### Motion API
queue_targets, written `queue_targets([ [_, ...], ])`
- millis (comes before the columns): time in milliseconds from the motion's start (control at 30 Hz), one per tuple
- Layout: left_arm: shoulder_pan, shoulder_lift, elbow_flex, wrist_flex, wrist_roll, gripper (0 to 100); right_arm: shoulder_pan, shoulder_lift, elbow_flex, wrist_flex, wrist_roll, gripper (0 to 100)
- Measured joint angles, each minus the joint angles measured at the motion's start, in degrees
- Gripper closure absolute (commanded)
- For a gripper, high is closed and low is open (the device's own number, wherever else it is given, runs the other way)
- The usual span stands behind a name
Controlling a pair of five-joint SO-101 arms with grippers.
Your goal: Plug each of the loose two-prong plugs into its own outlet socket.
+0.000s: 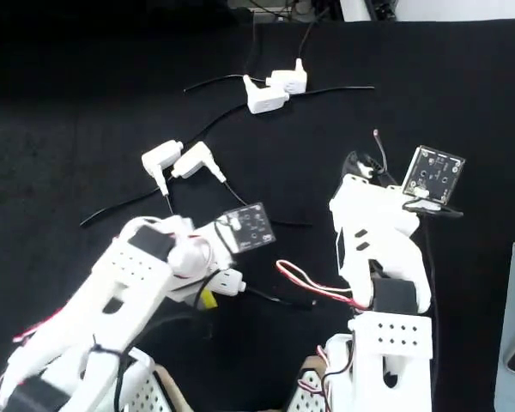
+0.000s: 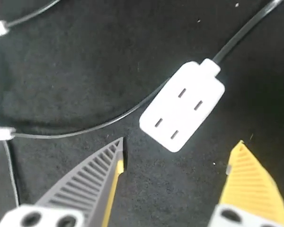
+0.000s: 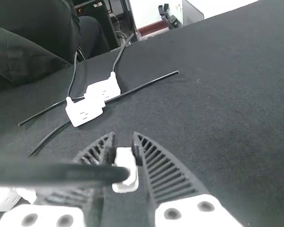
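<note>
Black table (image 1: 69,112), left claw (image 2: 180,141) spread above outlet socket (image 2: 182,106), right claw (image 3: 123,137) pinching white plug (image 3: 123,158)

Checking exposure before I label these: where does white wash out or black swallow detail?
High view: the white outlet sockets are bright but keep some detail, black cords nearly vanish into the cloth. Left wrist view: the socket block is evenly lit, slots readable. Right wrist view: bright background washes out.
</note>
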Motion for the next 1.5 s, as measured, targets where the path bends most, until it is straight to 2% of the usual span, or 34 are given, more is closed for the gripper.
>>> queue_targets([
  [200, 3.87, 8.70, -2.02, -5.27, -0.26, 68, 0.00, 0.00, 0.00, 0.00, 0.00, 98.4],
  [367, 4.40, 14.68, -2.46, -9.32, -0.26, 79, 0.00, 0.00, 0.00, 0.00, 0.00, 98.4],
  [567, 4.92, 15.30, -2.46, -10.46, -0.18, 98, 0.00, 0.00, 0.00, 0.00, 0.00, 98.4],
  [900, 4.92, 15.30, -10.81, -10.46, 13.01, 97, 0.00, 0.00, 0.00, 0.00, 0.00, 98.4],
  [1033, 4.75, 19.34, -12.92, -16.26, 17.14, 97, 0.00, 0.00, 0.00, 0.00, 0.00, 98.4],
  [1200, 2.81, 30.68, -15.21, -23.56, 20.13, 97, 0.00, 0.00, 0.00, 0.00, 0.00, 98.4],
  [1300, 2.81, 35.52, -18.37, -21.80, 20.31, 97, 0.00, 0.00, 0.00, 0.00, 0.00, 98.4],
  [1500, 2.55, 37.01, -21.45, -15.12, 20.31, 97, 0.00, 0.00, 0.00, 0.00, 0.00, 98.4],
])
